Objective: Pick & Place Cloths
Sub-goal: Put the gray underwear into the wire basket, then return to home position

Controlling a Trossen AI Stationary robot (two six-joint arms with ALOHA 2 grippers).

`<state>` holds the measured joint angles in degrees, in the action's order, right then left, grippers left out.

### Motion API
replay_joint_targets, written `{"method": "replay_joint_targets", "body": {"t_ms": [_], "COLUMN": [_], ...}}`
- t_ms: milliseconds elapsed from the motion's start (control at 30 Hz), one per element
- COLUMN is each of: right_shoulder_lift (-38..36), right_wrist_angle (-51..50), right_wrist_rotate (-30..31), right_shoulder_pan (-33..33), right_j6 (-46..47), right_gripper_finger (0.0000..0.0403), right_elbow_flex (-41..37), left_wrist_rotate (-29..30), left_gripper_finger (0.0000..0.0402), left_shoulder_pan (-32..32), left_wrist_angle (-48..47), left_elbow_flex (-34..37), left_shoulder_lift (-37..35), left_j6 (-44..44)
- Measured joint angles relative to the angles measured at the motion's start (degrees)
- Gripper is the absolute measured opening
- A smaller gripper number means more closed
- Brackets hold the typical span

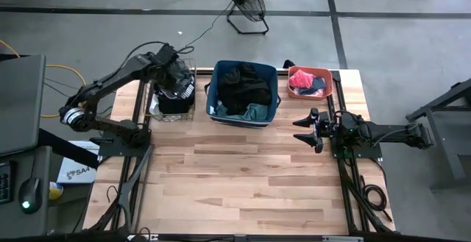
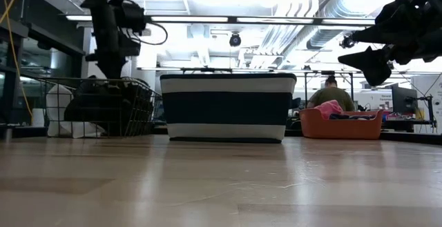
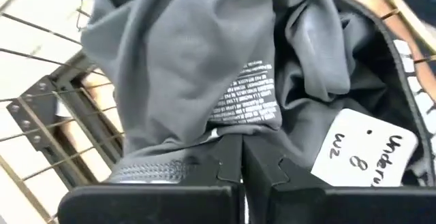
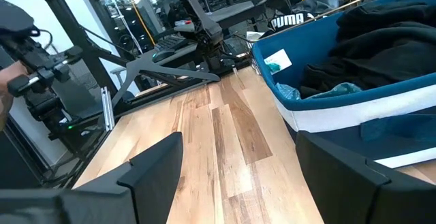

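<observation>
Left gripper (image 3: 242,157) in wire basket (image 1: 184,98)
Fingers pinch dark garment (image 3: 204,54); right gripper (image 1: 309,129) spread, idle near blue bin (image 1: 243,117).

The high view looks straight down on the whole wooden table (image 1: 243,176), with the blue fabric bin (image 1: 243,95) at its far edge in the middle. The low view sits at table-top height on the side opposite the bin (image 2: 228,107), looking level across the boards at it and into the room behind. The left wrist view is pressed close against grey cloth (image 3: 197,60) inside a wire basket (image 3: 41,108). The right wrist view looks from beside the bin (image 4: 354,108) across the table. Three views share the bin.
</observation>
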<state>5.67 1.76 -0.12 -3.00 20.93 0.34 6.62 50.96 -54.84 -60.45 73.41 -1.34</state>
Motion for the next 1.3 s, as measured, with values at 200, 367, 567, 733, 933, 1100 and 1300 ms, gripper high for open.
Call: {"method": "replay_joint_targets", "body": {"t_ms": [200,367,567,733,933,1100,1300], "right_shoulder_lift": [0.0,0.0,0.0,0.0,0.0,0.0,0.0], "right_wrist_angle": [0.0,0.0,0.0,0.0,0.0,0.0,0.0], "right_wrist_rotate": [0.0,0.0,0.0,0.0,0.0,0.0,0.0], "right_shoulder_pan": [0.0,0.0,0.0,0.0,0.0,0.0,0.0], "right_j6": [0.0,0.0,0.0,0.0,0.0,0.0,0.0], "right_gripper_finger": [0.0278,0.0278,0.0278,0.0278,0.0278,0.0278,0.0278], "right_elbow_flex": [0.0,0.0,0.0,0.0,0.0,0.0,0.0], "left_wrist_rotate": [0.1,-2.0,-11.9,-28.1,-29.2,-29.2,-27.0], "left_gripper_finger": [0.0001,0.0001,0.0001,0.0001,0.0001,0.0001,0.0001], "left_shoulder_pan": [0.0,0.0,0.0,-3.9,-15.1,-25.4,-35.0], "left_wrist_angle": [0.2,1.3,0.9,2.4,5.7,13.4,21.8], "left_elbow_flex": [0.0,0.1,0.2,0.2,3.3,13.1,25.4], "left_shoulder_lift": [-5.3,-10.2,-15.7,-19.8,-28.0,-38.6,-52.7], "left_j6": [2.1,6.9,12.2,17.6,18.5,11.5,3.4]}}
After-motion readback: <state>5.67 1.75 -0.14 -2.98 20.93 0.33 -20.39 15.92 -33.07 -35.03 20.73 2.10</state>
